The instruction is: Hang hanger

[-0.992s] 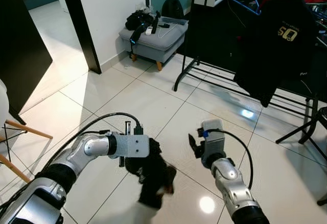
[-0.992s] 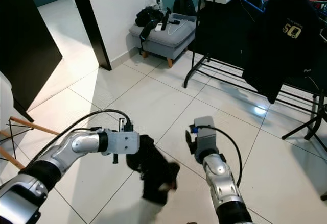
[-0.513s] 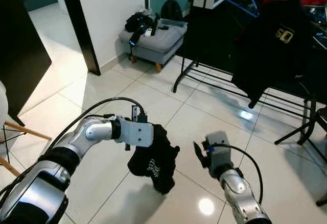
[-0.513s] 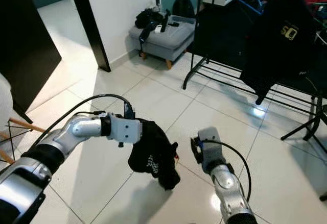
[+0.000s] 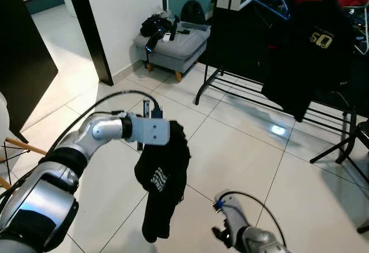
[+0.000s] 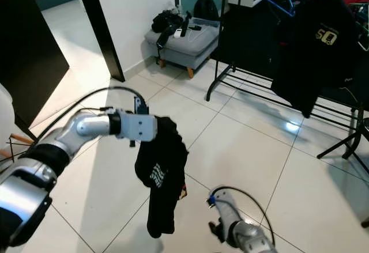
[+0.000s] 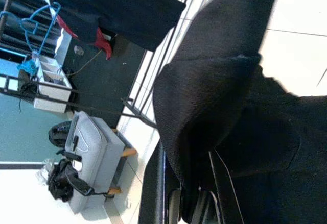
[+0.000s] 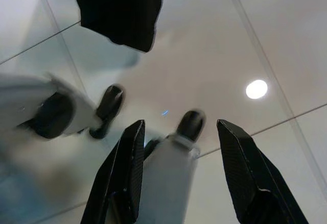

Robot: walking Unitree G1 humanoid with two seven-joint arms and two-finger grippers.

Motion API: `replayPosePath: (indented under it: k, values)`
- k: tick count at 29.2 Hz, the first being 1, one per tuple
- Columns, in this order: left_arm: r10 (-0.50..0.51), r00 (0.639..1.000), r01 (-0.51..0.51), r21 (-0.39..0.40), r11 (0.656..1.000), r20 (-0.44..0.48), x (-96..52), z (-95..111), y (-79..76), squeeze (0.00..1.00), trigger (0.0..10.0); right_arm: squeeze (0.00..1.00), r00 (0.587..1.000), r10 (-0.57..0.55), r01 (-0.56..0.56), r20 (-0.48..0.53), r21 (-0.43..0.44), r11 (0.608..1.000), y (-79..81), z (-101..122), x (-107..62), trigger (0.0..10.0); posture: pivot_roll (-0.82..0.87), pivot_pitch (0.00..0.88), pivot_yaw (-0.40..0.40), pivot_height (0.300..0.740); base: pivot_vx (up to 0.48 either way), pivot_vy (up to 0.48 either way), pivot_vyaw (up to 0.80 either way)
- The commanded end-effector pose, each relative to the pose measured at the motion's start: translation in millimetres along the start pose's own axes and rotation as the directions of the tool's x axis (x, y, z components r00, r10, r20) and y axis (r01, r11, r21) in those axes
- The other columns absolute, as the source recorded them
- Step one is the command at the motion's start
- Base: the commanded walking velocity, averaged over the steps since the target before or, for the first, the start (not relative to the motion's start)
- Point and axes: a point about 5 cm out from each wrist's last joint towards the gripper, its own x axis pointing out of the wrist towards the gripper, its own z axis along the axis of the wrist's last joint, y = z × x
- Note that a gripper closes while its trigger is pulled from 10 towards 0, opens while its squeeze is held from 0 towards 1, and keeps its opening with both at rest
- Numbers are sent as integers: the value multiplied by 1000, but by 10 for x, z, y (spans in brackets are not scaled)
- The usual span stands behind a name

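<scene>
My left gripper [image 5: 173,134] is shut on the top of a black garment [image 5: 161,187] with white print, held out in front of me at about waist height. The cloth hangs down long and limp, its hem above the tiled floor. In the left wrist view the black cloth [image 7: 225,122] fills much of the view, with the fingers still showing at the bottom. My right gripper [image 8: 184,183] hangs low at my side, open, pointing at the floor beside my own feet. A clothes rack [image 5: 228,86] stands at the far right with dark shirts [image 5: 311,40] and a blue hanger [image 5: 270,2] on its rail.
A grey ottoman [image 5: 173,42] with bags on it sits by the white wall, left of the rack. A dark panel [image 5: 23,51] and a wooden chair leg [image 5: 23,146] are on my left. A black stand [image 5: 346,143] is at the right edge. Open tiled floor lies ahead.
My left gripper has risen and lifted the garment, which now hangs full length instead of bunched. My right arm has dropped from the middle of the view to the bottom edge.
</scene>
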Motion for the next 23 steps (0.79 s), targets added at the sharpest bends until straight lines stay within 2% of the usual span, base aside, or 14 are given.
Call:
replayPosePath:
  k: [1, 2, 7, 13, 14, 23]
  values:
    - [24, 1000, -24, 25, 999, 12, -49, 12, 97, 0, 10000, 0, 991, -53, 55, 123, -15, 998, -2, 183, 35, 10000, -75, 110, 36, 740, 0, 0, 0]
    - [21, 1000, -22, 31, 999, 14, -52, 16, 103, 0, 10000, 0, 985, -72, 73, 159, 1, 997, -7, 248, 46, 10000, -75, 110, 36, 740, 0, 0, 0]
    - [17, 1000, -17, 42, 999, 14, -58, 13, 116, 0, 10000, 0, 973, -110, 113, 203, -6, 994, -57, 363, 58, 10000, -71, 112, 34, 740, 0, 0, 0]
    - [17, 1000, -17, 41, 999, 8, -58, 4, 114, 0, 10000, 0, 965, -141, 144, 222, 2, 990, -90, 382, 55, 10000, -71, 112, 34, 740, 0, 0, 0]
    - [20, 1000, -20, 22, 1000, -1, -54, -13, 94, 0, 10000, 0, 959, -165, 167, 232, 13, 986, -130, 371, 42, 10000, -71, 116, 36, 740, 0, 0, 0]
    - [20, 1000, -20, 22, 1000, -1, -54, -13, 94, 0, 10000, 0, 959, -165, 167, 232, 13, 986, -130, 371, 42, 10000, -71, 116, 36, 740, 0, 0, 0]
